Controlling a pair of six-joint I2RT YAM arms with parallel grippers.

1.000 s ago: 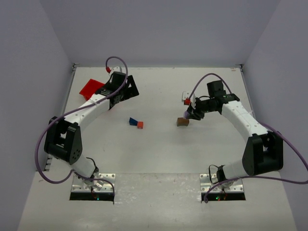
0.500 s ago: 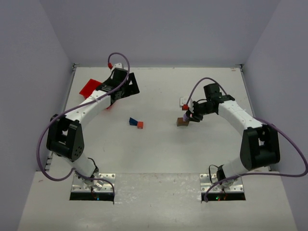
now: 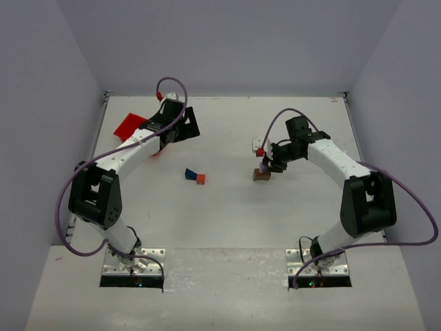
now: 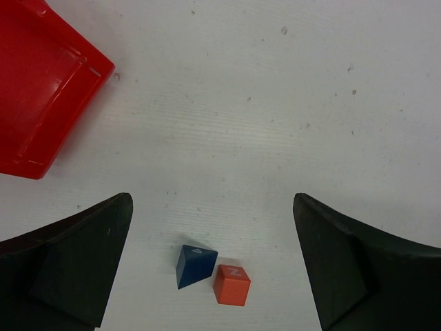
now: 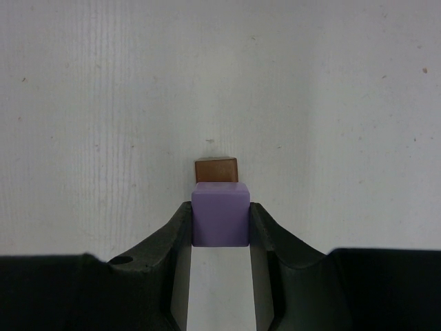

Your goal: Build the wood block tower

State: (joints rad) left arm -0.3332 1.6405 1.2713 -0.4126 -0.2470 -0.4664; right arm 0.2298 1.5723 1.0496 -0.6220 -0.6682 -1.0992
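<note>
Wood block tower has only its base down: the brown block sits alone on the tabletop. Your right gripper has its fingers clenched on the lilac-purple block. In the wrist view that block overlaps the near edge of the brown block and is not yet squarely over it.

To seat it well, I judge you should carry it a little further across the brown block until the edges line up. Keep it level, lower gently, and let go only once it rests flat. Then lift straight up so the fingers do not drag it off.

Your left gripper is released, fingers wide and holding nothing. The dark blue wedge and the orange-red block lie close together, well apart from the brown block.

You cannot tell whether the lilac-purple block touches the brown block or hangs above it. The wrist view gives no height, and from the top camera the fingers cover it.
</note>
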